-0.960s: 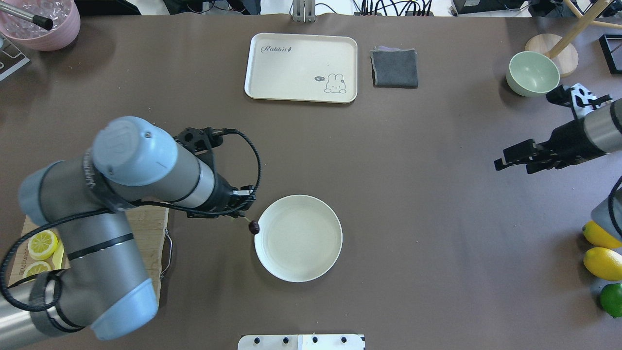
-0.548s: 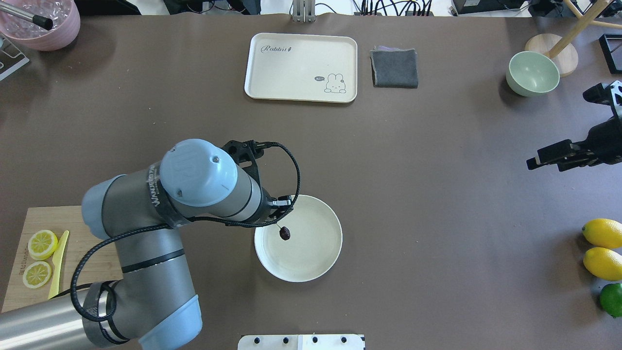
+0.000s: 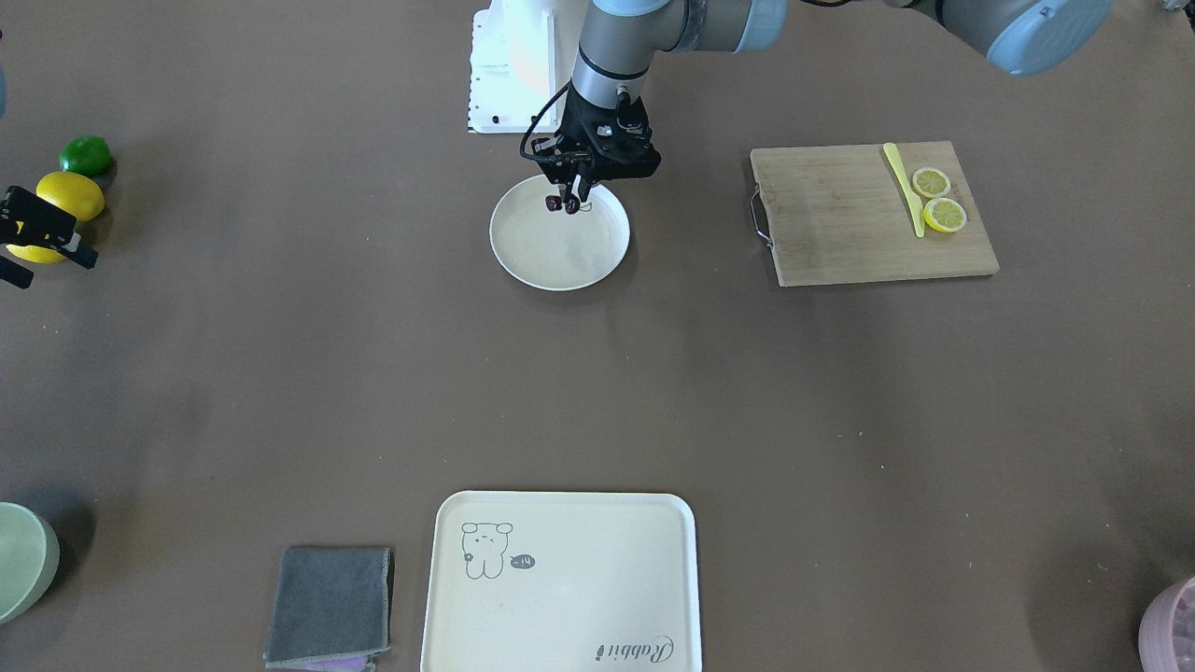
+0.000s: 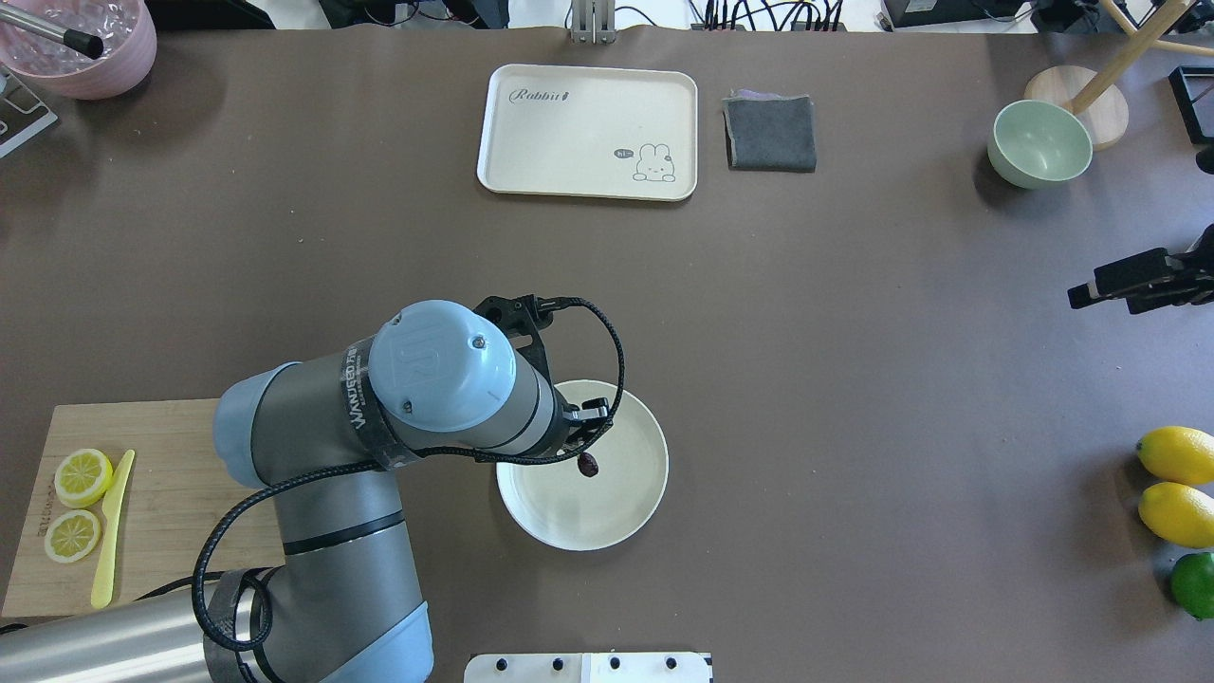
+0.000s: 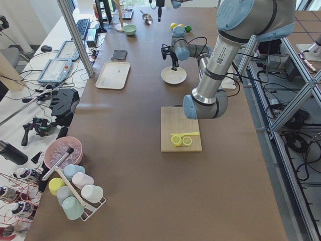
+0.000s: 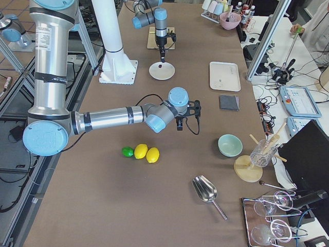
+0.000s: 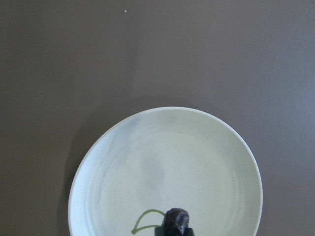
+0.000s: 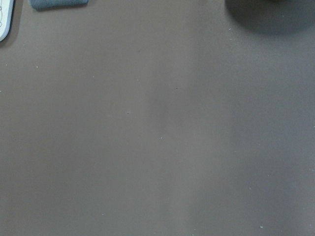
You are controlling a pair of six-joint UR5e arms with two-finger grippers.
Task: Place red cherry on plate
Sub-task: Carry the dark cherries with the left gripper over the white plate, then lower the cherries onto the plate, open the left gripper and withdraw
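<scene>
Left gripper [image 3: 568, 198] holds red cherry [image 4: 589, 464] over plate [image 4: 626, 517].
Its jaws are narrow, clamping the fruit; right gripper [image 4: 1091, 292] jaws are parted.

Red cherry [image 4: 589, 464], tiny dark red-purple pair on a thin pale-green stem, raised over the plate [image 4: 580, 517], round, cream-white, low-rimmed, flat on the brown bench [image 4: 854, 379].
</scene>
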